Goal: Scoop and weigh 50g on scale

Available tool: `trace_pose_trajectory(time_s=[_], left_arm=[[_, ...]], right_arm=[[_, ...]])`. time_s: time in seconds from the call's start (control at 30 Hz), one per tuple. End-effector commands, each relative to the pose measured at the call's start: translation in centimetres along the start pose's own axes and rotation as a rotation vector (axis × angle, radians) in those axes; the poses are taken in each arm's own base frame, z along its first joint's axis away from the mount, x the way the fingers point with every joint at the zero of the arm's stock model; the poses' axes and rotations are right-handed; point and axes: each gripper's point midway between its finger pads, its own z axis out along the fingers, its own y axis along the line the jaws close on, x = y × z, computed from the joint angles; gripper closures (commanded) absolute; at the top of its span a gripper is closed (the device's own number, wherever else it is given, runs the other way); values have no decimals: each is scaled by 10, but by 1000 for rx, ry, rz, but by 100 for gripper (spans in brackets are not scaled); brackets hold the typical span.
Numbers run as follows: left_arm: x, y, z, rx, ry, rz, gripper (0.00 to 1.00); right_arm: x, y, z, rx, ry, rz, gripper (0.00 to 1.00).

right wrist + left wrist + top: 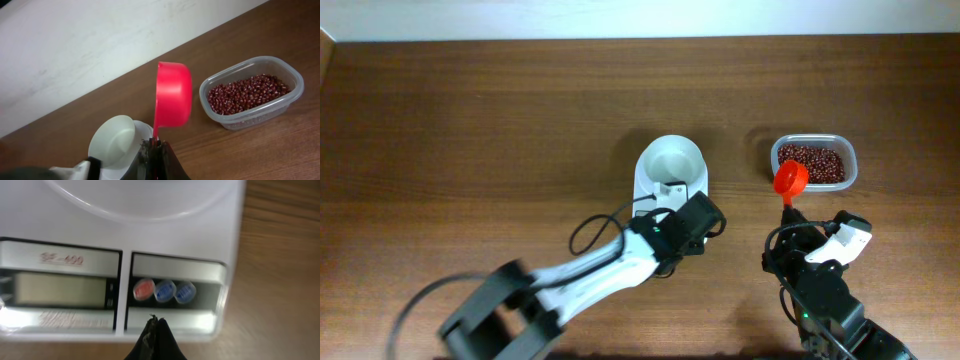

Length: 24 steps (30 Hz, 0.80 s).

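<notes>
Counter [470, 120]: dark brown wood, carrying everything else.
Left arm [590, 275]: reaches in from the near left toward the middle.
Left fingers [156, 330]: pressed together with nothing between them, tips at the near edge of the scale just below the buttons (whether they touch it, I cannot tell).
Right fingers [155, 150]: pinching the scoop's handle at its lower end.
Scale [200, 230]: white, at the middle of the counter, its grey display [60, 290] at the near end.
Tub [260, 115]: clear plastic, to the right of the scale and apart from it.
Bowl [672, 160]: round and white, on the far part of the scale.
Scoop [172, 95]: red, held up on edge by the tub's near-left corner.
Beans [245, 92]: dark red, inside the tub.
Buttons: one red [144, 289] and two blue [165, 291], in a row right of the display.
</notes>
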Motion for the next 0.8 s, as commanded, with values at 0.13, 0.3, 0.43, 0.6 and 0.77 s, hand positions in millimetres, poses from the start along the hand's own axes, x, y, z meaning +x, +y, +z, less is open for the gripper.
trace_pose_trajectory(time_s=[0.13, 0.3, 0.43, 0.6, 0.77], left_arm=[[-52, -11, -100, 138, -216, 73, 100], [-45, -4, -82, 80, -192, 55, 100], [-23, 3, -41, -5, -110, -8, 100], [-8, 4, 7, -53, -68, -30, 100], [-6, 5, 18, -64, -68, -28, 100]], right_arm=[[-7, 5, -4, -18, -10, 9, 96], [-7, 5, -4, -18, -10, 9, 96], [-7, 5, -4, -19, -10, 9, 96], [-7, 5, -4, -19, -10, 9, 96], [-7, 5, -4, -19, -10, 9, 96]])
